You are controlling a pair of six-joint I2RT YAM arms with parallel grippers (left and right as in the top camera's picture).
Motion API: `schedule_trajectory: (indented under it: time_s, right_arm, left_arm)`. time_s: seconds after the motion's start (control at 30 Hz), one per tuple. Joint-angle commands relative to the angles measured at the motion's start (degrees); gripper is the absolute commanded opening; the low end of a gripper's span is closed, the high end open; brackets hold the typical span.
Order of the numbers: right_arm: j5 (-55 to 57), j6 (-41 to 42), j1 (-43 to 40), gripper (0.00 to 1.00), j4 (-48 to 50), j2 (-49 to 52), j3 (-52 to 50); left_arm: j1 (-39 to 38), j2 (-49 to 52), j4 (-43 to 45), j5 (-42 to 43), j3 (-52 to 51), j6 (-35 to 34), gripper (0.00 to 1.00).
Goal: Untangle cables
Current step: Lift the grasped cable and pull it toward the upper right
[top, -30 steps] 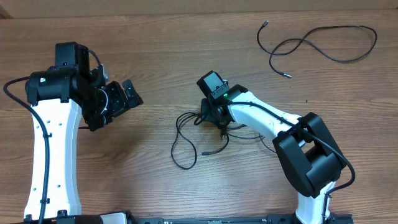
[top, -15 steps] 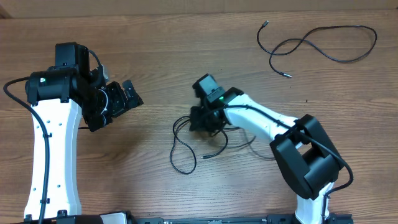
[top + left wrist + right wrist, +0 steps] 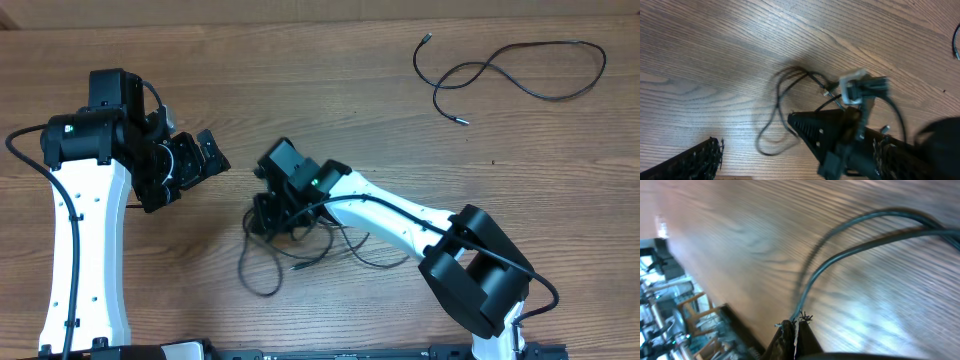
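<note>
Your right gripper (image 3: 268, 208), pinched shut on the tangle (image 3: 285, 250), has just dragged it left across the counter (image 3: 330, 100) toward the wide-open left gripper (image 3: 197, 160), so a two-arm pull-apart looks close.

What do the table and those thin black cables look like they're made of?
Table: wood or wood-look laminate, matte brown, with long grain lines across it. Cables: flexible cords in a smooth black jacket, probably rubber or plastic, given the soft curves and faint sheen. One plug tip looks paler, possibly metal, but is too small to be sure.
</note>
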Motion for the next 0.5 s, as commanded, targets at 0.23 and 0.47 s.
schedule_trajectory:
  time_s: [0.23, 0.47]
  right_arm:
    - [22.8, -3.2, -0.9, 0.04, -22.9, -3.2, 17.6]
    - [34.6, -3.2, -0.9, 0.04, -33.8, -9.7, 24.4]
  left_arm:
    - [-0.1, 0.2, -0.7, 0.3, 0.0, -0.8, 1.00]
    - [-0.1, 0.2, -1.2, 5.7, 0.0, -0.8, 1.00]
